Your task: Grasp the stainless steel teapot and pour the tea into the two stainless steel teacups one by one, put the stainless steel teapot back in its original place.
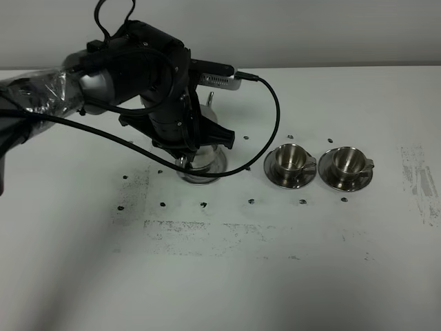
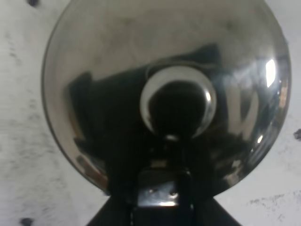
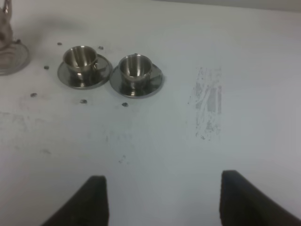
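Note:
The stainless steel teapot (image 1: 196,160) is held just above the round steel dish (image 1: 216,167), its original place, mostly hidden under my left arm. In the left wrist view its domed lid (image 2: 117,61) and knob (image 2: 178,106) fill the frame. My left gripper (image 2: 162,195) is shut on the teapot's handle at the lid's edge. The two stainless steel teacups (image 1: 289,158) (image 1: 348,161) sit on saucers to the right, also seen from the right wrist (image 3: 80,57) (image 3: 135,67). My right gripper (image 3: 162,202) hangs open well short of them. The tea is hidden.
The white table (image 1: 275,276) carries small dark specks around the dish and the saucers. Worn grey scuffs run in front of the dish (image 1: 207,231) and near the right edge (image 1: 420,179). A black cable (image 1: 272,103) loops from the left arm toward the cups.

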